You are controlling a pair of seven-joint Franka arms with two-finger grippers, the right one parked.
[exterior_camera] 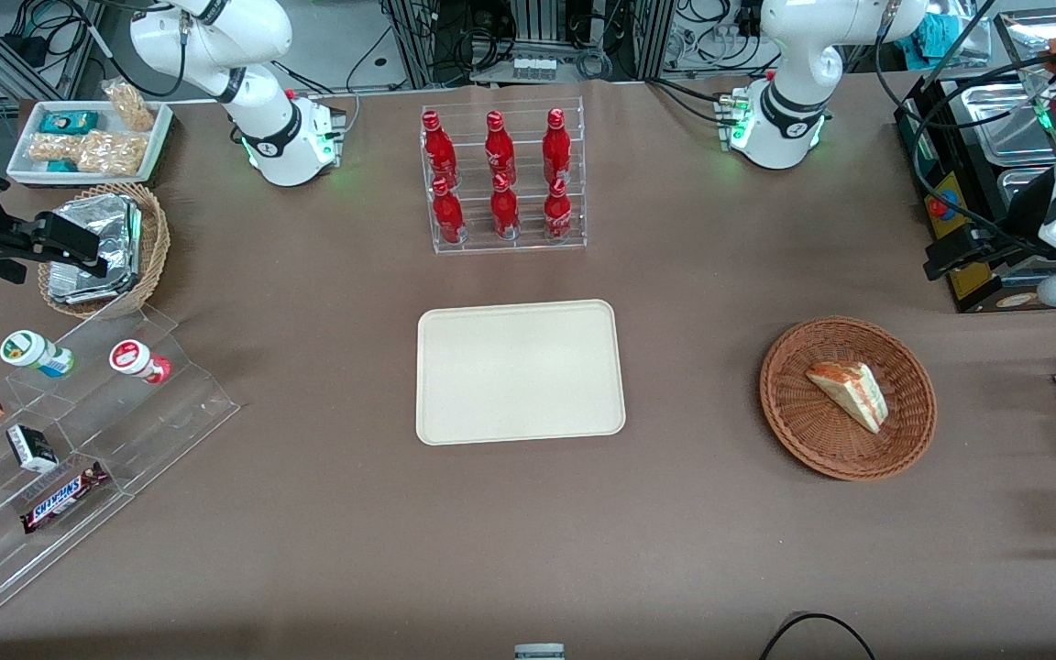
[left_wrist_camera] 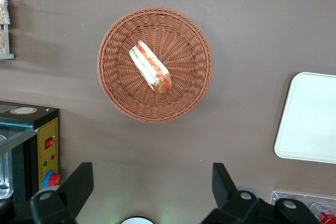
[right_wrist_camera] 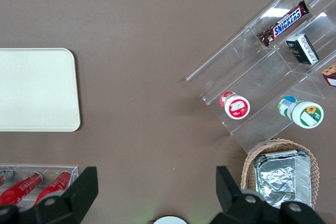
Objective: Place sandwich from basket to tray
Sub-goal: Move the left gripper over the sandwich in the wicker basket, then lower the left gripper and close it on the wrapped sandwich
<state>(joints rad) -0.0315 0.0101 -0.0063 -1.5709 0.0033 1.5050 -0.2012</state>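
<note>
End effector (left_wrist_camera: 152, 187) hangs high with fingers spread wide, holding nothing; sandwich (left_wrist_camera: 150, 66) lies in basket (left_wrist_camera: 121, 98) well below it. Descend centred, pinching across the wedge's flat faces, clear of the rim.

Bright, even overhead light; soft shadows, sharp focus.

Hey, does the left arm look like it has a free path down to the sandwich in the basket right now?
Probably yes. The gripper hangs open above the table, apart from the basket. The sandwich lies alone and uncovered in it, with nothing in between.
</note>
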